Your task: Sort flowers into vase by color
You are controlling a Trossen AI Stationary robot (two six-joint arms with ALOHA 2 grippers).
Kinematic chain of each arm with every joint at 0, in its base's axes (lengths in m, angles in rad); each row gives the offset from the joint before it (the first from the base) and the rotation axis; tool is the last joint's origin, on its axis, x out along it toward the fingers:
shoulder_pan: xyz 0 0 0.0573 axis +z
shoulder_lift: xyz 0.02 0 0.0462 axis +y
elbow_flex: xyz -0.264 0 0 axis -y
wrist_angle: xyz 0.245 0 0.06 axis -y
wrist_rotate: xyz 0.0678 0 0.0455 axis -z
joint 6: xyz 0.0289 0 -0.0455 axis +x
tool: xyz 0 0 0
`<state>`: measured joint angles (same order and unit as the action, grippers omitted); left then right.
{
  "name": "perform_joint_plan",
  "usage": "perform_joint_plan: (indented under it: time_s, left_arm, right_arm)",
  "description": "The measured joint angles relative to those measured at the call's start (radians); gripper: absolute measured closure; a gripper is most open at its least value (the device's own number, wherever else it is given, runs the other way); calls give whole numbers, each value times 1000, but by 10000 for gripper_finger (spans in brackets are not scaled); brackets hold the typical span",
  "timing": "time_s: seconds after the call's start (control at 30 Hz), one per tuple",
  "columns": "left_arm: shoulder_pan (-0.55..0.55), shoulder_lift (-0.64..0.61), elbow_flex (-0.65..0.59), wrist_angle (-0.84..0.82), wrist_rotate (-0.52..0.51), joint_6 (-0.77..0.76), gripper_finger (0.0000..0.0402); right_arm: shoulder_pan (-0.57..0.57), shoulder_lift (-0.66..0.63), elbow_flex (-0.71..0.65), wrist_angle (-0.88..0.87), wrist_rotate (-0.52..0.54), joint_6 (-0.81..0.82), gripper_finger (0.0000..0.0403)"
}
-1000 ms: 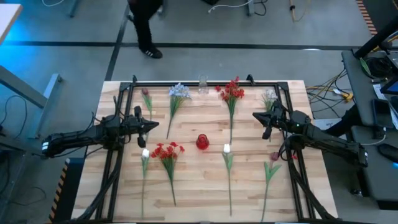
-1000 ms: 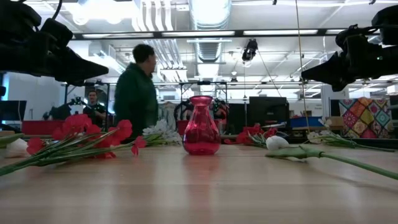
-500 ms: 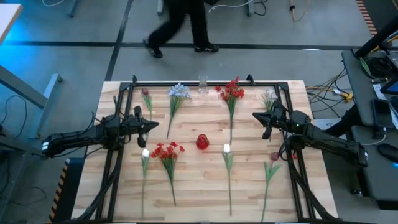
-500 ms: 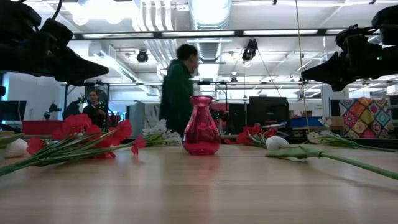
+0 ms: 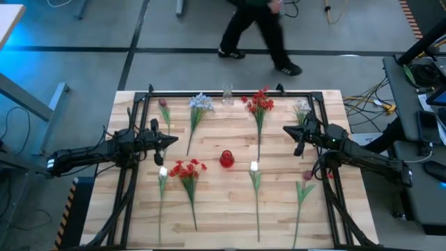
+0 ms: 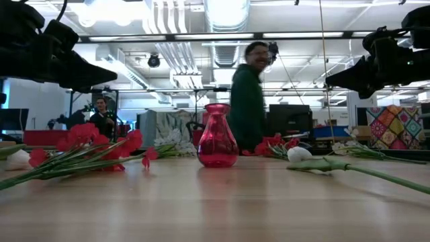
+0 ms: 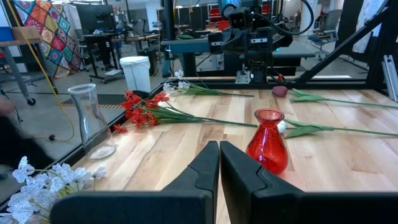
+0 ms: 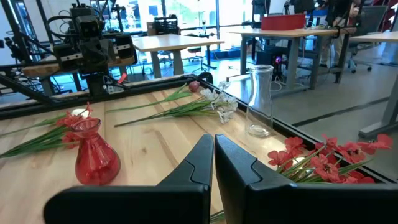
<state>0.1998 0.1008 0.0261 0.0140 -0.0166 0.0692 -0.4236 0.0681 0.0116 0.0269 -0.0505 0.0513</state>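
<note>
Flowers (image 5: 187, 169) lie scattered flat over my tabletop (image 5: 216, 209) from above, some along the far edge, others toward the near edge, around a red vase (image 5: 226, 159) at the middle; a clear vase (image 5: 227, 94) stands at the far edge. My left claw (image 5: 173, 141) and right claw (image 5: 287, 130) hover by the side edges, both pressed together, empty. Level across, a person (image 6: 246, 107) passes behind the red vase. My left wrist sees its fingers (image 7: 205, 171) touching; my right wrist likewise.
</note>
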Motion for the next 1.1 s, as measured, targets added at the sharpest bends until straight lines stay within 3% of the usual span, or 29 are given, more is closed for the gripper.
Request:
perform_joint_plan:
  time_s: [0.43,0.57,0.7,0.9,1.1]
  left_arm:
    - [0,0,0,0,0,0,402]
    - [0,0,0,0,0,0,402]
    - [0,0,0,0,0,0,402]
    - [0,0,0,0,0,0,402]
    - [0,0,0,0,0,0,402]
  right_arm:
    - [0,0,0,160,-1,14,394]
    - [0,45,0,69,-6,104,394]
    - [0,161,0,21,67,115,388]
    - [0,349,0,95,148,143,332]
    - [0,503,0,216,158,285,253]
